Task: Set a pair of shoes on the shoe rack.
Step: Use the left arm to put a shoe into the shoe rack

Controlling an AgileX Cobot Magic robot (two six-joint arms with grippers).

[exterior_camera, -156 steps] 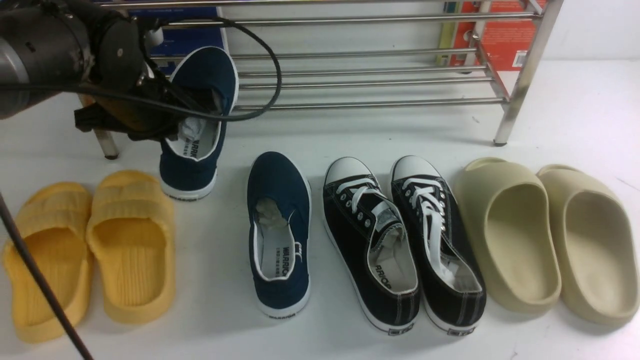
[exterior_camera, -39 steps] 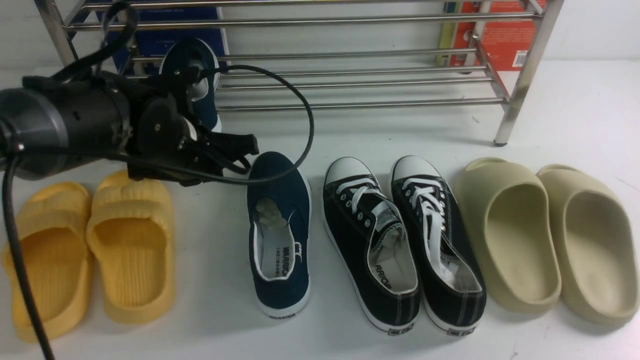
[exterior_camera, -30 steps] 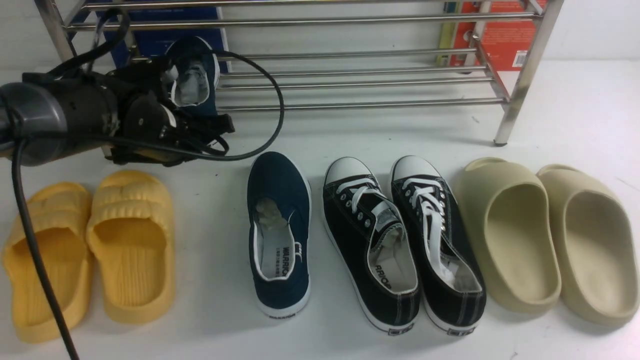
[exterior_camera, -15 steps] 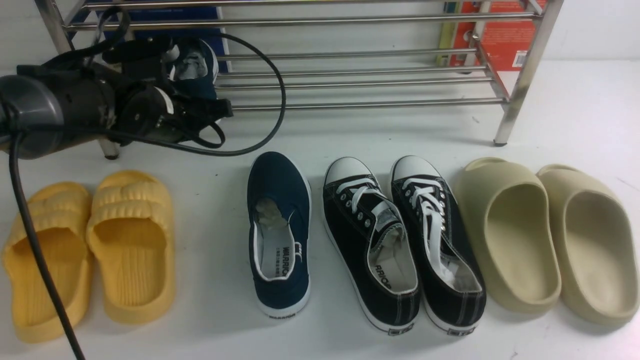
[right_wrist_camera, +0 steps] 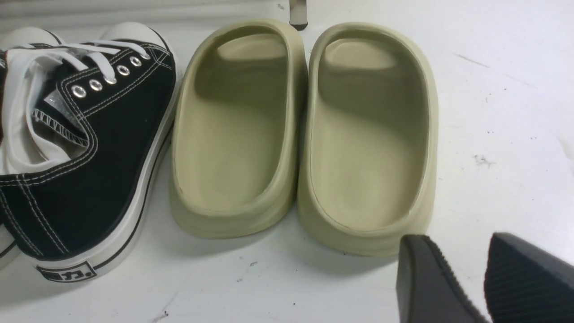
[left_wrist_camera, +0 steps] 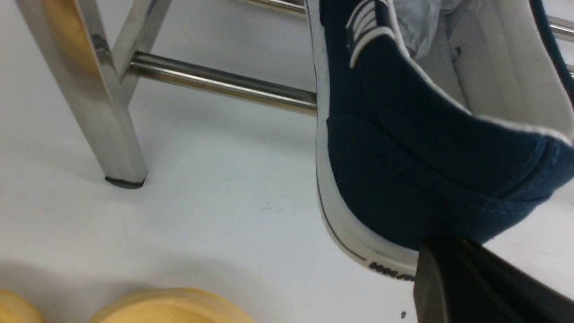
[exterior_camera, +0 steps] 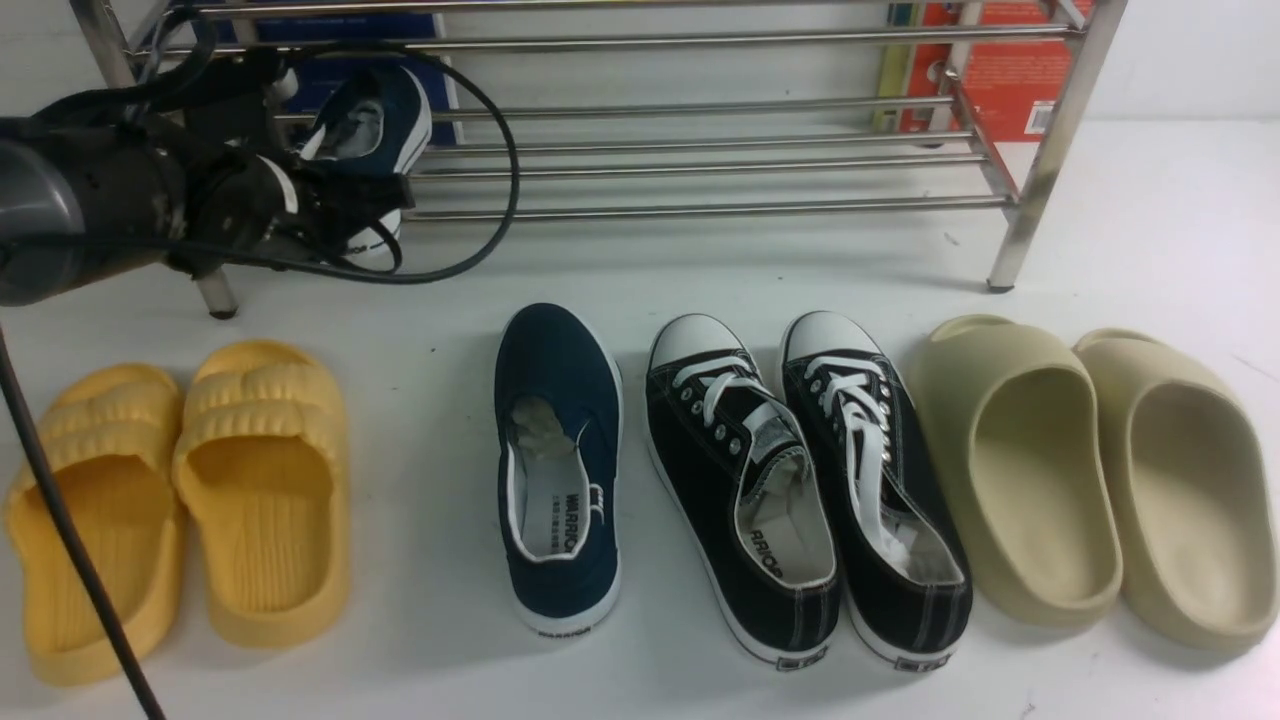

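Navy slip-on [exterior_camera: 395,105] tilts on the shoe rack [exterior_camera: 700,165], heel against shut left pincer [exterior_camera: 355,195]; right pincer [right_wrist_camera: 462,260] slightly parted

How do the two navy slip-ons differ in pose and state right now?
The navy slip-on at the rack is tilted and rolled sideways, toe over the lower tubes of the shoe rack; the navy slip-on on the floor lies flat, sole down. The first is touched at its heel by the left gripper; the second is untouched, beside the black sneakers. Both are navy canvas with white soles and paper stuffing.
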